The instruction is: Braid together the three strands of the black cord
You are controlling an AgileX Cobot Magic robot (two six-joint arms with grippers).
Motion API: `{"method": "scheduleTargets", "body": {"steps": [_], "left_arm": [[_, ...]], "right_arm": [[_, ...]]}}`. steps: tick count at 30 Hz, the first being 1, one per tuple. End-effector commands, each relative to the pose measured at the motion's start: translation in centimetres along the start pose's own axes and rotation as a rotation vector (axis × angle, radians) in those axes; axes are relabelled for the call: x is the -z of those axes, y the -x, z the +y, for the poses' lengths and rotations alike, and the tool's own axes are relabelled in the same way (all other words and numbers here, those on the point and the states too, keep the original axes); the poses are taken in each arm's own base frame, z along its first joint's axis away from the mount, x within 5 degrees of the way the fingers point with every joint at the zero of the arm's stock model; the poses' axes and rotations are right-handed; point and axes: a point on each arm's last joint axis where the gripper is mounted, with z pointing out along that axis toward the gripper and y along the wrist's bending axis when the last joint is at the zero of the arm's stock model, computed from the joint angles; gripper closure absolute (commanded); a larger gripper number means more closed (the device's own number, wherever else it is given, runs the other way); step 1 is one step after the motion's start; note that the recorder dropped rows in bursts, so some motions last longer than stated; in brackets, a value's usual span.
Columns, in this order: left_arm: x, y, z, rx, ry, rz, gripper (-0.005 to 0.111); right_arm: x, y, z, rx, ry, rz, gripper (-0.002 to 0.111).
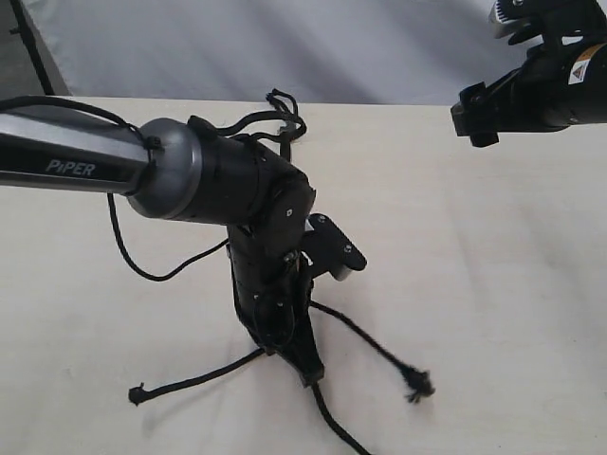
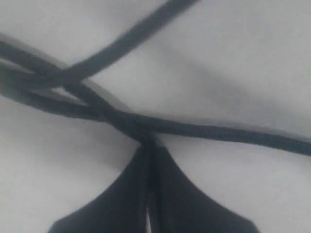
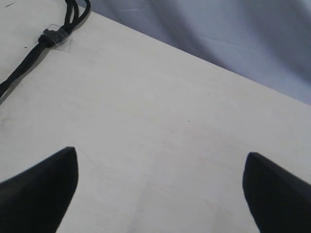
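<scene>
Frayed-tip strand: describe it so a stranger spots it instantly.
On the pale table, three strands fan out below the left gripper. The frayed strand runs rightward in the exterior view. Only it ends in a ragged tuft; the leftward strand ends in a small knot, the third leaves the frame.

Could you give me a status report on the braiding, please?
Left hand shut on black cord where strands cross. Right hand open, empty. Nothing in the way.

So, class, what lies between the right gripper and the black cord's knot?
Only bare table separates the right gripper from the knot, as the right wrist view shows.
</scene>
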Motion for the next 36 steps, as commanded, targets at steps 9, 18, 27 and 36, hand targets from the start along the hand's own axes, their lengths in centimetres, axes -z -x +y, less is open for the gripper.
{"method": "scheduleTargets", "body": {"steps": [9,18,27,36], "left_arm": [[0.5,-1.5,2.8,0.144,-0.022,-0.024,0.107],[-0.7,-2.4,2.6,0.139,-0.012,-0.020,0.085],[0.9,-2.3,2.6,0.133,0.002,-0.064,0.050],[10.8,-4.5,5.5,0.185,0.132,-0.323,0.050]], "right_arm": [[0.2,0.0,-0.2,-0.011,-0.007,-0.007,0.023],[0.2,0.0,-0.2,-0.021,-0.004,-0.008,0.023],[0.2,0.0,-0.2,-0.029,-0.001,-0.008,0.023],[0.3,-0.2,0.7,-0.077,0.032,0.033,0.023]]}}
